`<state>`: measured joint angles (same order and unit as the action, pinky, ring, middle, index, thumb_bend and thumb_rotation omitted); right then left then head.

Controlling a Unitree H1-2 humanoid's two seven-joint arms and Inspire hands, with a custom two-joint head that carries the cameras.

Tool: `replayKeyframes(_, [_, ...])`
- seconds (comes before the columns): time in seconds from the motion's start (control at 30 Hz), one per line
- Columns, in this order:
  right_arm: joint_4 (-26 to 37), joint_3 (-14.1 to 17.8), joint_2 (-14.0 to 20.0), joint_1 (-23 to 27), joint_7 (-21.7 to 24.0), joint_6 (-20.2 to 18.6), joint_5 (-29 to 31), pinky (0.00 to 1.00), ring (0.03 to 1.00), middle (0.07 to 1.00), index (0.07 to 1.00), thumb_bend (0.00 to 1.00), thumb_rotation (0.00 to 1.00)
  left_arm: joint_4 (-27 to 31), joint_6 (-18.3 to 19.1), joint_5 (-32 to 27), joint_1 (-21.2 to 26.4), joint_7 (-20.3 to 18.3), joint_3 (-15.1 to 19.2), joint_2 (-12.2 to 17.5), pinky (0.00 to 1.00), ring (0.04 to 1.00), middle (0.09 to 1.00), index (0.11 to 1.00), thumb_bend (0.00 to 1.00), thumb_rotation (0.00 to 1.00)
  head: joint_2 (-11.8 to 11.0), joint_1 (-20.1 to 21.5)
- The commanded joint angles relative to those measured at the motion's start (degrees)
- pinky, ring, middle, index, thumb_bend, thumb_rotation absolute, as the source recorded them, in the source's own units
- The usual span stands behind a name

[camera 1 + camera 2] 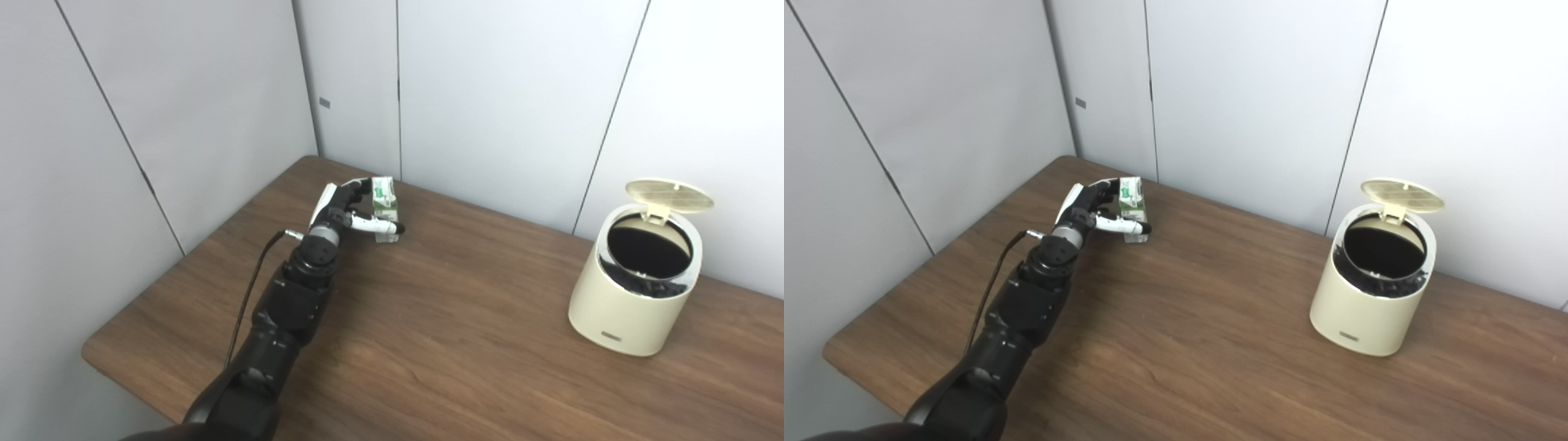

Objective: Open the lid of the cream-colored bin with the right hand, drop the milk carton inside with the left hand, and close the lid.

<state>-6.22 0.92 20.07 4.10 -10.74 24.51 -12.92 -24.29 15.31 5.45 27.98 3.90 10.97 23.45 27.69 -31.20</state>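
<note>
A small green and white milk carton [385, 208] stands upright on the brown table [459, 343], at the far left. My left hand [349, 211] is wrapped around it, fingers behind and thumb across its front. The carton still seems to rest on the table. The cream-colored bin [634, 288] stands at the right with its round lid [669, 195] raised and tilted back. Its dark inside with a black liner is exposed. In the right eye view the carton [1133, 207] and the bin [1372, 294] stand the same way. My right hand is not in view.
Grey partition walls stand close behind the table on the left and back. A wide stretch of bare wood lies between the carton and the bin. The table's rounded left corner [92, 355] is near my left arm.
</note>
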Motion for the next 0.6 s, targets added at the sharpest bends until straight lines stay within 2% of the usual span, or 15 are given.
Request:
replayKeyframes(0.0, [-1.8,-0.3,-1.1,-1.9,-0.5,2.4,-0.6,0.53,0.733,0.765,0.735,0.54,0.98,0.3,-2.7,-0.9,3.8,-0.1,0.1,1.0,0.85,0.894,0.876,0.866,0.95,0.01,0.0,0.2])
replayKeyframes(0.23, [-2.2,-0.5,-1.4,-1.7,-0.9,2.4,-1.0,0.52,0.731,0.765,0.733,0.56,0.98,-0.1,-3.7,-2.0,4.6,-0.8,-0.5,0.6,0.84,0.879,0.861,0.840,0.94,0.00,-0.2,0.6])
replayKeyframes(0.3, [-2.3,-0.5,-1.5,-1.7,-1.0,2.4,-1.2,0.52,0.731,0.765,0.732,0.56,0.98,0.0,-3.6,-1.2,4.9,1.0,-0.6,0.1,0.83,0.867,0.846,0.819,0.92,0.00,-0.1,0.6])
replayKeyframes(0.4, [-2.2,-0.3,-1.6,-1.8,-0.8,2.4,-1.3,0.52,0.733,0.766,0.734,0.58,0.99,-0.1,-4.6,0.8,5.2,5.4,-0.3,-1.0,0.60,0.628,0.713,0.707,0.80,0.00,-0.1,0.8])
replayKeyframes(0.43, [-2.1,-0.3,-1.7,-1.8,-0.8,2.4,-1.3,0.52,0.733,0.765,0.734,0.59,0.99,-0.2,-5.2,1.3,5.3,6.5,-0.3,-1.1,0.55,0.589,0.678,0.677,0.77,0.00,-0.1,0.8])
replayKeyframes(0.5, [-2.1,-0.4,-1.7,-1.8,-0.8,2.4,-1.1,0.52,0.731,0.764,0.733,0.60,0.99,-1.1,-6.5,3.2,5.4,9.5,-0.6,-1.2,0.52,0.546,0.599,0.618,0.69,0.00,-0.1,1.2])
replayKeyframes(0.53, [-2.0,-0.4,-1.7,-1.8,-0.8,2.4,-1.0,0.52,0.732,0.765,0.735,0.60,0.99,-1.9,-7.2,3.9,5.6,11.0,-0.6,-1.2,0.52,0.524,0.524,0.550,0.58,0.00,-0.1,1.2])
replayKeyframes(0.57, [-2.0,-0.5,-1.6,-1.8,-0.8,2.4,-1.0,0.52,0.732,0.765,0.735,0.60,0.99,-2.6,-7.9,4.6,5.7,12.4,-0.7,-1.3,0.52,0.524,0.524,0.550,0.58,0.00,-0.1,1.2])
